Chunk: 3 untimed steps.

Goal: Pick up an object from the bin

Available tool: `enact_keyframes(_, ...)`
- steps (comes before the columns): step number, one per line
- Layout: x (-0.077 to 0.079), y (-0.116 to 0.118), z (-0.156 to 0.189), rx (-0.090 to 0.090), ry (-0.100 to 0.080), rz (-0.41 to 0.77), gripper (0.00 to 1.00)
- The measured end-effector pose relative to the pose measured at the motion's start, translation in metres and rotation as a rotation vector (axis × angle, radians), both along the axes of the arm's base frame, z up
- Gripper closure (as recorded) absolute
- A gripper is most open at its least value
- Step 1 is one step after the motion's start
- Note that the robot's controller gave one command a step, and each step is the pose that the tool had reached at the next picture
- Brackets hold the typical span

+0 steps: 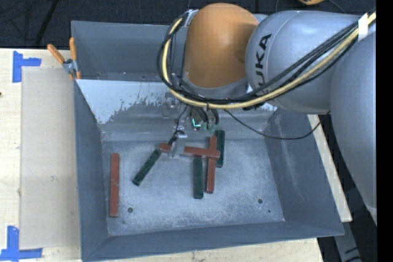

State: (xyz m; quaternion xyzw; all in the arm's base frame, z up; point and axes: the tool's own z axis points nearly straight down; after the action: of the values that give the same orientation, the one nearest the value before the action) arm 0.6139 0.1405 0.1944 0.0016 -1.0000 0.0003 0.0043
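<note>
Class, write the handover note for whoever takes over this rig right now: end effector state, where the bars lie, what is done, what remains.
End effector: low over the bin's back middle, at the left edge of a crossed heap of bars. Whether it is open or shut cannot be told.
Things: the heap's top red-brown bar lies nearest. A slanted dark green bar is to its left, and a lone red-brown bar by the left wall.
Done: nothing seen held; all bars lie on the bin floor.
Left: grasp one bar and lift it out.
</note>
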Motion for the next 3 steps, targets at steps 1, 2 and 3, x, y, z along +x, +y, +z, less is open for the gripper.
enact_keyframes(1,0.002,-0.001,0.005,0.001,-0.008,-0.002,0.0)
enact_keyframes(2,0.003,0.013,-0.05,0.002,-0.014,0.049,0.0)
enact_keyframes(3,-0.002,-0.031,-0.104,0.001,-0.007,-0.007,0.0)
